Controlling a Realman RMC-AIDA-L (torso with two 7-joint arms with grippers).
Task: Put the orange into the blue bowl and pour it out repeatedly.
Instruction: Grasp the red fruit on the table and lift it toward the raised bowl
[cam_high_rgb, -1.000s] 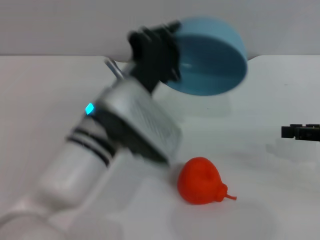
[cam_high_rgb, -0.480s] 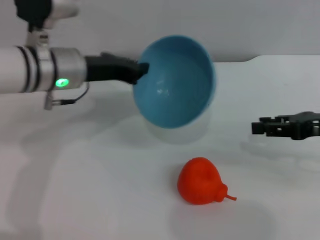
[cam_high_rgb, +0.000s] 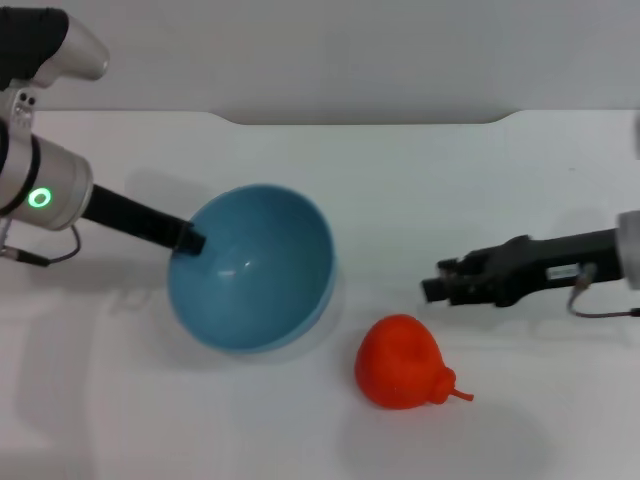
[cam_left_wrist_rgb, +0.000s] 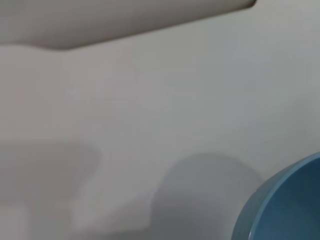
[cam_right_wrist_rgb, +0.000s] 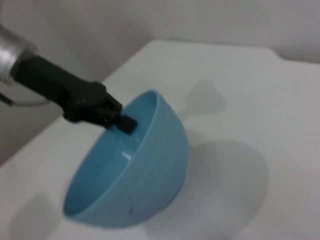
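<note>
The blue bowl (cam_high_rgb: 255, 268) is empty and tilted, low over the white table left of centre. My left gripper (cam_high_rgb: 190, 241) is shut on its left rim. The right wrist view shows this grip (cam_right_wrist_rgb: 122, 122) on the bowl (cam_right_wrist_rgb: 135, 175) clearly. A slice of the bowl's rim (cam_left_wrist_rgb: 285, 205) shows in the left wrist view. The orange (cam_high_rgb: 402, 362) lies on the table in front, to the right of the bowl, with its stem nub pointing right. My right gripper (cam_high_rgb: 434, 288) reaches in from the right, just above and beyond the orange, apart from it.
The white table (cam_high_rgb: 420, 180) meets a grey wall at the back. The left arm's silver wrist with a green light (cam_high_rgb: 40, 197) hangs over the table's left side.
My left arm has swung the bowl down and to the left, from high at the back to low over the table. My right gripper has moved left toward the orange. The orange has not moved.
</note>
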